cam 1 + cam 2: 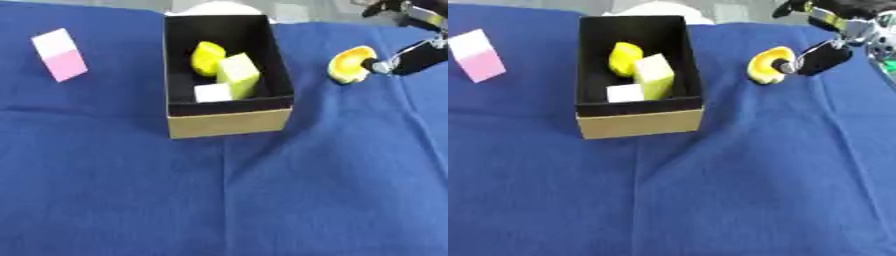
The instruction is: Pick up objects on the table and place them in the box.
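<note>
Right eye view shows my right hand (822, 56) with a fingertip above a yellow, cupped, crescent-shaped piece (766, 65); it is not gripped.

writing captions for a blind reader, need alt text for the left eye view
The robot's right hand reaches in from the upper right over a yellow object on the blue tablecloth. Beside it an open box holds a yellow object and a pale green block; a pink and white block lies far left.
</note>
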Controlling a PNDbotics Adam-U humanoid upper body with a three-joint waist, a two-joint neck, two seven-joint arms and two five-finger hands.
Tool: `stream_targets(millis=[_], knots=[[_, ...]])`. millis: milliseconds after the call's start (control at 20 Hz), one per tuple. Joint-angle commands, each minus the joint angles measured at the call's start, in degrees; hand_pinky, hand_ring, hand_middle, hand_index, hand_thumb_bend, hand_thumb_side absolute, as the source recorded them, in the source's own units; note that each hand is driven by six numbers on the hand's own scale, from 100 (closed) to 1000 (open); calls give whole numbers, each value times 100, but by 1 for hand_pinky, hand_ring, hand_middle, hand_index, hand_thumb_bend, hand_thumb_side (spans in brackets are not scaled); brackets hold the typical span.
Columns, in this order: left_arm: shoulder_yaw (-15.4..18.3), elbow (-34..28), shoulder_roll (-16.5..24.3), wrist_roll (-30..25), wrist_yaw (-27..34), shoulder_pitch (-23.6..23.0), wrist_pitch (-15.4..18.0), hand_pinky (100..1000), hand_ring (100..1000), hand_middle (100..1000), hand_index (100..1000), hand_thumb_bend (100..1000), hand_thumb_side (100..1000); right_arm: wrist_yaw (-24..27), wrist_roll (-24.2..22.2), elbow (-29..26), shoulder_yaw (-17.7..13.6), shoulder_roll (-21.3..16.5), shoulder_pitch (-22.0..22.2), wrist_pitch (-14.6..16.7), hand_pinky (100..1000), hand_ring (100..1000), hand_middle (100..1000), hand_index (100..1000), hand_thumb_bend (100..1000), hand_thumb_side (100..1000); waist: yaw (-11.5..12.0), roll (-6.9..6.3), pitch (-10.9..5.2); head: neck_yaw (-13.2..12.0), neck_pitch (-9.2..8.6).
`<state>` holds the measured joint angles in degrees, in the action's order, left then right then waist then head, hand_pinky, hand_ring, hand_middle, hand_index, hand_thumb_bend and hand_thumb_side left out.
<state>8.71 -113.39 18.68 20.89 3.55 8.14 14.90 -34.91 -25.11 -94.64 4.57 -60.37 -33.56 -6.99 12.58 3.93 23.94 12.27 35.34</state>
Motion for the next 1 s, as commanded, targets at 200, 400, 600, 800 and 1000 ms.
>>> stream_targets(millis=[200, 400, 600, 800, 1000], knots=[[12, -120, 44, -3, -29, 16, -9, 778, 550, 507, 801, 178, 615, -242, 158, 186, -46, -84, -226, -31, 884, 907, 814, 875, 430, 305, 17, -60, 34, 57, -77], [-2, -120, 3, -13, -38, 19, -5, 778, 548, 505, 801, 173, 620, -299, 283, 322, -65, -49, -226, -78, 882, 906, 815, 874, 430, 306, 58, -92, 183, 85, -171], [-10, -120, -42, -19, -54, 13, 4, 778, 546, 504, 801, 166, 626, -376, 361, 447, -93, -38, -217, -98, 882, 907, 815, 874, 431, 314, 94, -129, 342, 93, -269], [5, -120, -81, 3, -82, 6, 21, 778, 545, 503, 801, 164, 628, -498, 399, 521, -123, -55, -171, -95, 886, 909, 822, 877, 432, 328, 117, -159, 479, 115, -353], [15, -120, -102, 31, -114, 3, 36, 779, 543, 502, 801, 159, 630, -711, 405, 572, -177, -100, -104, -96, 895, 915, 838, 887, 435, 365, 123, -179, 589, 144, -427]])
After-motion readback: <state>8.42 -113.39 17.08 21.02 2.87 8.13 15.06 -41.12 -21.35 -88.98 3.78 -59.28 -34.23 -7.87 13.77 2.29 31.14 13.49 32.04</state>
